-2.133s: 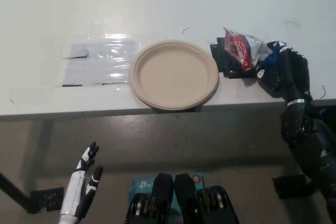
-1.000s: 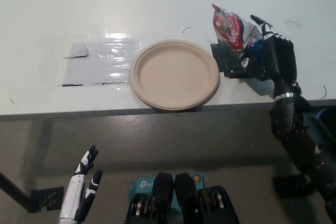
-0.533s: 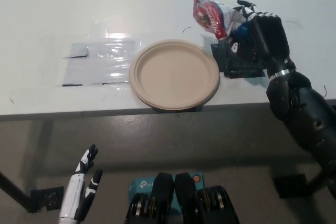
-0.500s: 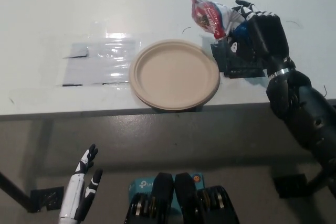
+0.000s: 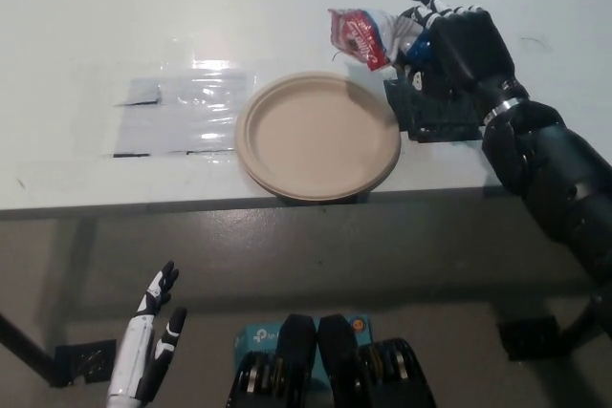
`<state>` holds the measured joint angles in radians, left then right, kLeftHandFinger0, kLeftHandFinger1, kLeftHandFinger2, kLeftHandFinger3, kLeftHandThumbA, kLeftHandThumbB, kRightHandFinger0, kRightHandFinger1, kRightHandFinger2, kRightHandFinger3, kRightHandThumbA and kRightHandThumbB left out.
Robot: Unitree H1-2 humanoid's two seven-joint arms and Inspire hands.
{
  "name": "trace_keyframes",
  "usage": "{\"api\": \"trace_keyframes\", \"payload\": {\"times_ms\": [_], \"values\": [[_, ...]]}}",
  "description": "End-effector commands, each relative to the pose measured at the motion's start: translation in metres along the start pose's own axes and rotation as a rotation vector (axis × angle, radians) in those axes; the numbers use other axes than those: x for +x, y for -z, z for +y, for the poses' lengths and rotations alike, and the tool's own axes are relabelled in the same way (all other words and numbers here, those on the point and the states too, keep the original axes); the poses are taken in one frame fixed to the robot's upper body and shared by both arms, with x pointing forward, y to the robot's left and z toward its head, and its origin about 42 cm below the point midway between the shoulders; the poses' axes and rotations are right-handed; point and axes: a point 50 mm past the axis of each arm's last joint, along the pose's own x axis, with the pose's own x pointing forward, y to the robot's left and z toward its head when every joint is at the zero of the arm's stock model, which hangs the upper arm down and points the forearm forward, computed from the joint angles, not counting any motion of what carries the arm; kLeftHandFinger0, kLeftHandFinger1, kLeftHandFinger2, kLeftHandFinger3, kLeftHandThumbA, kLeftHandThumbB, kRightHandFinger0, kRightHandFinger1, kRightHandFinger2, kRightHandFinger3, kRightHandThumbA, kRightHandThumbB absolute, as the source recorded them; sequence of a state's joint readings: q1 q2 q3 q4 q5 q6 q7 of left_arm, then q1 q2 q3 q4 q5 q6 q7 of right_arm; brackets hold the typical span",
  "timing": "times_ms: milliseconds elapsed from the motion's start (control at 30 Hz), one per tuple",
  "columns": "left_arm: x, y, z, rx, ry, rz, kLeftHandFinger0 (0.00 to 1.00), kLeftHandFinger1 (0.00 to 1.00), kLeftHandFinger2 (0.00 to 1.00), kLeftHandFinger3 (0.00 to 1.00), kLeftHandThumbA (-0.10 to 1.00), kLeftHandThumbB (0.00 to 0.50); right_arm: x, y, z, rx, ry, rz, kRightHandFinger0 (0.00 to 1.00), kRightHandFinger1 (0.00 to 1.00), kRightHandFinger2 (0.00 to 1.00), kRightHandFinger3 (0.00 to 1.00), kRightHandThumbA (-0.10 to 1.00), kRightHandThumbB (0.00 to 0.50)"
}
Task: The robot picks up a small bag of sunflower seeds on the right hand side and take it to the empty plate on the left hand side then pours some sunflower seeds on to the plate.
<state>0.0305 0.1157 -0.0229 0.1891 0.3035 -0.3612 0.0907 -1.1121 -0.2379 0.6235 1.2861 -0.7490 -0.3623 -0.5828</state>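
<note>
Leftward since before, right hand (image 5: 457, 43) carries bag (image 5: 365, 35) over black mat (image 5: 435, 119) beside plate (image 5: 318, 135).

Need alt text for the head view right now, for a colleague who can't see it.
The black right hand holds the red-and-white seed bag lifted beside the upper right rim of the empty plate on the white table. The white left hand rests low, below the table edge.

right hand (image 5: 457, 50) black, glossy, silver ring at wrist, bulky black segmented forearm. left hand (image 5: 148, 346) white shell, black fingers (image 5: 168, 281) and joints.
</note>
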Motion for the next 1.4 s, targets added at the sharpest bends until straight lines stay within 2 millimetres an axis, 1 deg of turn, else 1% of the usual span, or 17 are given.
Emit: {"api": "trace_keyframes", "payload": {"times_ms": [0,100,267,333,433,533,600,700,800,867,967,1033,1067,1133,1200,1300,1367], "values": [[0.005,-0.009,0.005,0.011,-0.022,-0.069,1.0,1.0,1.0,1.0,1.0,0.292,0.033,-0.009,-0.039,-0.1,0.027,-0.077,0.0,0.47,0.96,0.75,-0.1,0.147],[0.007,-0.01,0.004,0.005,-0.024,-0.07,1.0,1.0,1.0,1.0,1.0,0.282,0.034,-0.011,-0.04,-0.13,0.023,-0.095,0.0,0.46,0.94,0.71,-0.1,0.187],[0.016,-0.013,0.009,0.012,-0.031,-0.089,1.0,1.0,1.0,1.0,1.0,0.282,0.037,-0.014,-0.04,-0.147,0.013,-0.111,0.0,0.48,0.98,0.76,-0.1,0.197],[0.018,-0.014,0.009,0.013,-0.032,-0.096,1.0,1.0,1.0,1.0,1.0,0.278,0.036,-0.014,-0.04,-0.153,0.016,-0.121,0.0,0.4,0.87,0.66,-0.1,0.226],[0.019,-0.015,0.01,0.011,-0.033,-0.094,1.0,1.0,1.0,1.0,1.0,0.291,0.033,-0.016,-0.034,-0.158,0.009,-0.138,0.0,0.37,0.85,0.65,-0.1,0.212],[0.02,-0.016,0.012,0.007,-0.031,-0.087,1.0,1.0,1.0,1.0,1.0,0.3,0.031,-0.019,-0.03,-0.175,0.001,-0.173,0.0,0.28,0.76,0.64,-0.1,0.256],[0.019,-0.016,0.011,0.008,-0.031,-0.085,1.0,1.0,1.0,1.0,1.0,0.29,0.027,-0.02,-0.023,-0.192,-0.024,-0.188,0.0,0.25,0.73,0.64,-0.1,0.25],[0.019,-0.016,0.011,0.01,-0.027,-0.087,1.0,1.0,1.0,1.0,1.0,0.288,0.024,-0.021,-0.018,-0.218,-0.042,-0.205,0.0,0.26,0.79,0.69,-0.1,0.213],[0.021,-0.018,0.012,0.012,-0.029,-0.093,1.0,1.0,1.0,1.0,1.0,0.287,0.02,-0.02,-0.016,-0.254,-0.033,-0.218,0.0,0.31,0.87,0.77,-0.1,0.24],[0.023,-0.018,0.012,0.015,-0.031,-0.1,1.0,1.0,1.0,1.0,1.0,0.281,0.019,-0.019,-0.013,-0.265,-0.042,-0.226,0.0,0.33,0.88,0.78,-0.1,0.236],[0.023,-0.018,0.012,0.015,-0.031,-0.1,1.0,1.0,1.0,1.0,1.0,0.284,0.016,-0.019,-0.011,-0.28,-0.053,-0.246,0.0,0.3,0.8,0.66,-0.1,0.225],[0.023,-0.018,0.012,0.017,-0.026,-0.097,1.0,1.0,1.0,1.0,1.0,0.29,0.013,-0.019,-0.009,-0.29,-0.054,-0.262,0.0,0.19,0.7,0.57,-0.1,0.24],[0.023,-0.018,0.012,0.015,-0.023,-0.094,1.0,1.0,1.0,1.0,1.0,0.296,0.012,-0.019,-0.008,-0.292,-0.057,-0.275,0.0,0.14,0.65,0.45,-0.1,0.243],[0.023,-0.018,0.012,0.016,-0.022,-0.097,1.0,1.0,1.0,1.0,1.0,0.293,0.012,-0.018,-0.008,-0.307,-0.067,-0.28,0.0,0.11,0.63,0.34,-0.1,0.237],[0.023,-0.018,0.013,0.019,-0.02,-0.097,1.0,1.0,1.0,1.0,1.0,0.292,0.01,-0.018,-0.008,-0.317,-0.076,-0.295,0.0,0.03,0.51,0.28,-0.1,0.276],[0.024,-0.018,0.013,0.022,-0.018,-0.102,1.0,1.0,1.0,1.0,1.0,0.286,0.011,-0.015,-0.011,-0.353,-0.09,-0.303,0.0,0.0,0.35,0.42,-0.1,0.367],[0.024,-0.019,0.013,0.022,-0.017,-0.097,1.0,1.0,1.0,1.0,1.0,0.288,0.011,-0.014,-0.013,-0.383,-0.087,-0.31,0.0,0.0,0.33,0.43,-0.1,0.389]]}}
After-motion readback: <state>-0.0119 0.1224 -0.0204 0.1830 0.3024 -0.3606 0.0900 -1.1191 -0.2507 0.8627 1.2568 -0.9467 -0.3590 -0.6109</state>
